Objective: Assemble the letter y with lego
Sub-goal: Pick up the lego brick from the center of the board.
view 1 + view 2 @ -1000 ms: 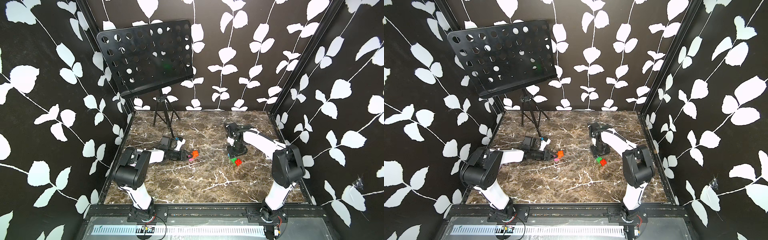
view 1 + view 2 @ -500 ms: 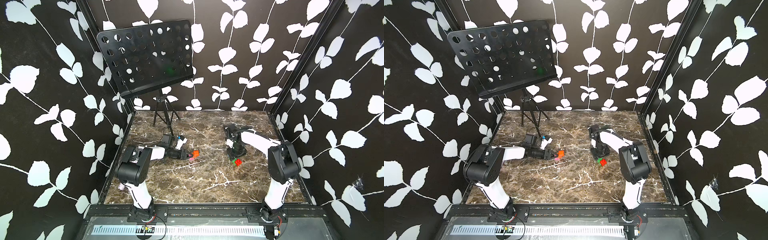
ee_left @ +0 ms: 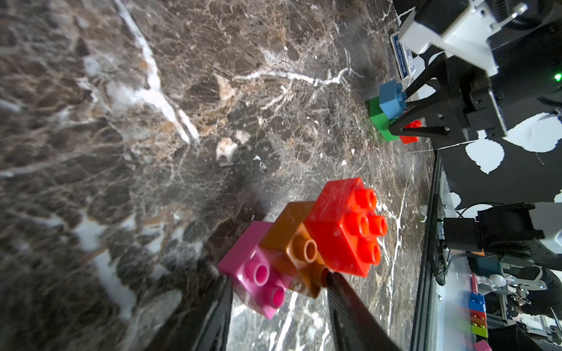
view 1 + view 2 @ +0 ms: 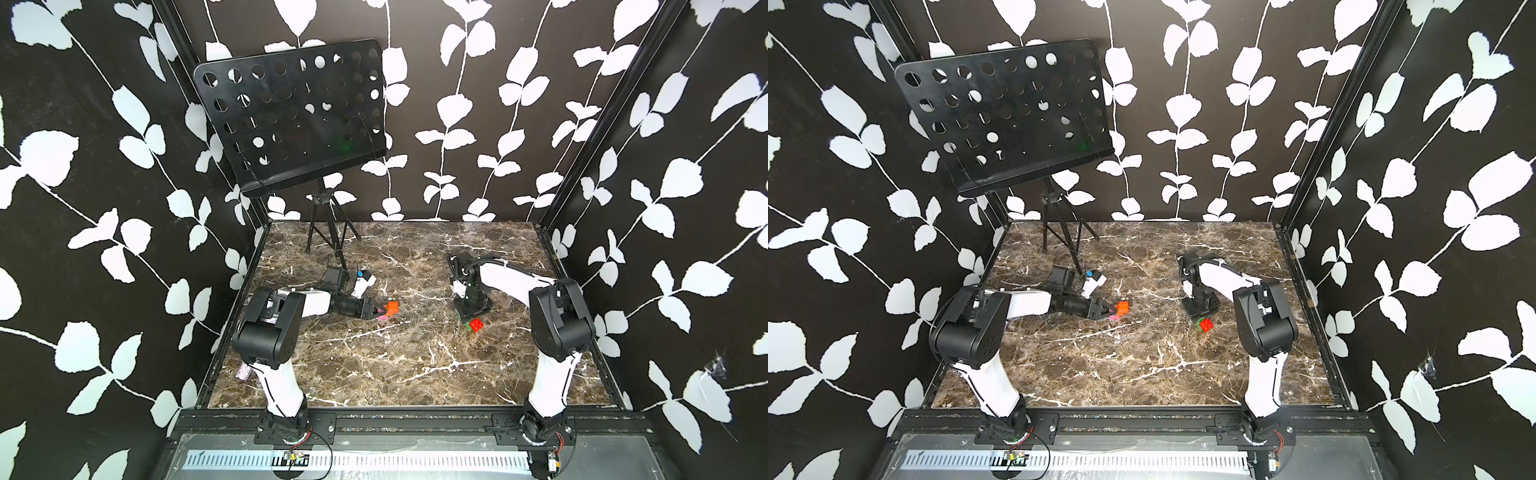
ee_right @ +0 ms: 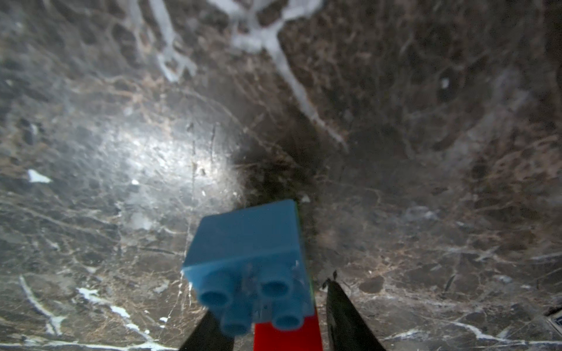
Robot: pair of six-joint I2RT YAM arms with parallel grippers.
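My left arm [image 4: 314, 302] reaches out low with the forearm nearly level and the wrist rolled onto its side. My left gripper [image 4: 376, 310] has its jaws pinched narrow on the pink-orange-red stack [image 3: 299, 243], one finger at each flank. My right arm [image 4: 505, 279] bends at the elbow and arcs over, with the wrist pointing straight down. My right gripper [image 3: 399, 113] straddles the blue-topped cluster [image 5: 249, 243] with the jaws partly drawn in. Whether they press on it I cannot tell.
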